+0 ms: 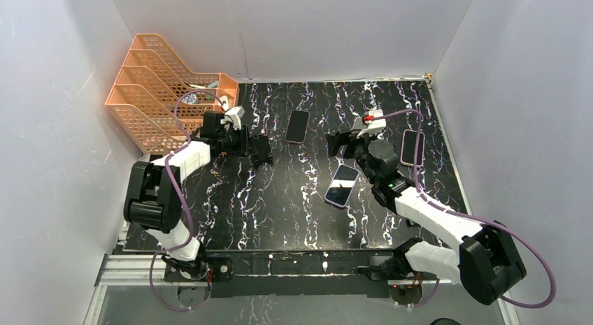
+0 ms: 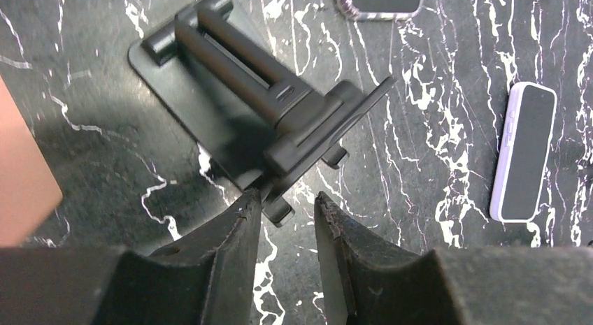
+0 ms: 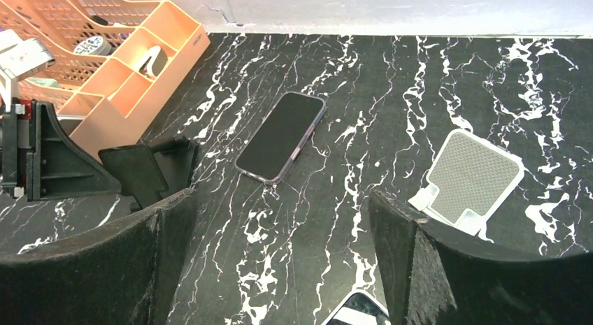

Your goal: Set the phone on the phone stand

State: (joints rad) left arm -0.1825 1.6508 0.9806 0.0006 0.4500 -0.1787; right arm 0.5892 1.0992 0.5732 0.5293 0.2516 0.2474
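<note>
Left pincer, jaws narrowly apart, straddles the black phone stand's near tab; right pincer gapes wide, dark phone just beyond.

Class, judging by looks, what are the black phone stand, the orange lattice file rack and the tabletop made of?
Black phone stand: likely moulded plastic, matte.
Orange lattice file rack: plastic, uniform colour, moulded grid.
Tabletop: marble-look, white veins on black; possibly printed.
</note>
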